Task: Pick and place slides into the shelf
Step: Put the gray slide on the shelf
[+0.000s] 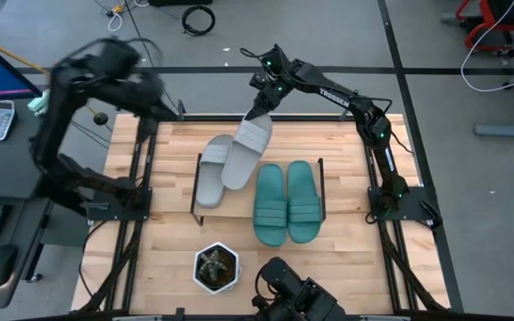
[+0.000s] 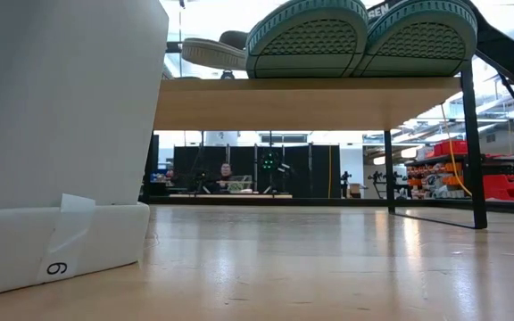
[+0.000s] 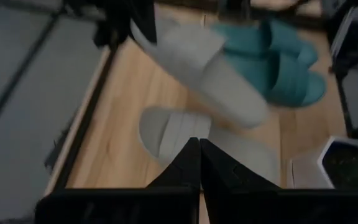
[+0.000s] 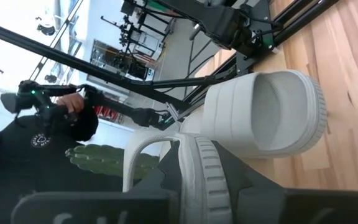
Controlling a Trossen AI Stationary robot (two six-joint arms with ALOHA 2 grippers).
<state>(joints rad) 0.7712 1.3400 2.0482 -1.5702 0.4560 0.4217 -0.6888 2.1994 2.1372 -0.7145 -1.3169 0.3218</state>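
Observation:
The shelf (image 1: 243, 203) stands mid-table, with its board (image 2: 310, 102) across the upper middle of the low view. A teal pair of slides (image 1: 286, 202) lies on its right half, soles (image 2: 364, 37) jutting over the near edge. One grey slide (image 1: 211, 175) lies flat on the left half. My right gripper (image 1: 261, 111) is shut on the second grey slide (image 1: 246, 150), which slants above the first. My left gripper (image 3: 199, 163) is shut and empty, raised off the table's far left corner (image 1: 105, 67). My right gripper holds the second grey slide at its far end, by the strap (image 4: 135, 155). The ribbed sole edge (image 4: 202, 177) runs between the two fingers; one finger seems to sit under the strap, the other against the sole. The fingers slant down from the far side, and the slide tilts toward the near-left over the flat grey slide (image 4: 272, 112). Whether the two touch, I cannot tell.
A white hexagonal plant pot (image 1: 215, 267) stands near the table's near edge and blocks the left of the low view (image 2: 61, 134). Black frame rails (image 1: 136, 178) run along the table's left and right sides. A person in black (image 4: 36, 143) is beyond the table.

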